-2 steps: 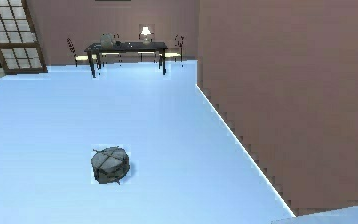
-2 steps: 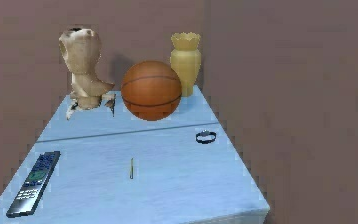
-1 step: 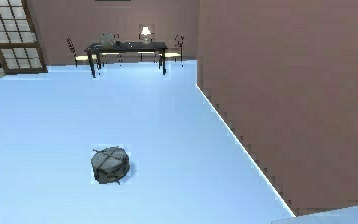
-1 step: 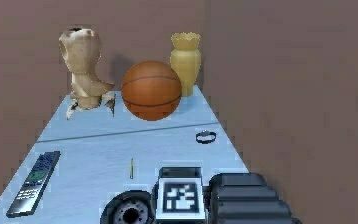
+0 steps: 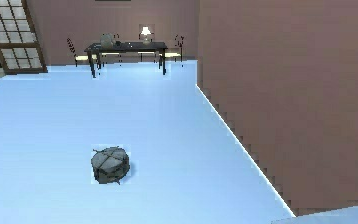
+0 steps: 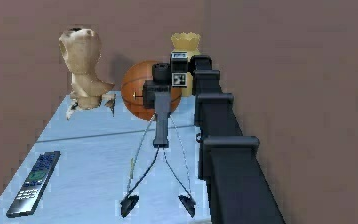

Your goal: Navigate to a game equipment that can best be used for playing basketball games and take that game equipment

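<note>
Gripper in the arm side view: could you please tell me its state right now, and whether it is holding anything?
Gripper: open, and it holds nothing; the basketball sits on the table behind it.

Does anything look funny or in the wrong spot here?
A basketball sits on a tabletop beside a beige statue, an odd spot for a ball. A grey round thing lies alone on the open floor.

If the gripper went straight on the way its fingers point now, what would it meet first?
Probably the bare pale-blue tabletop. The gripper has its fingers running down the picture, away from the basketball behind its body. Depth is unclear, so this is only a likely reading.
</note>
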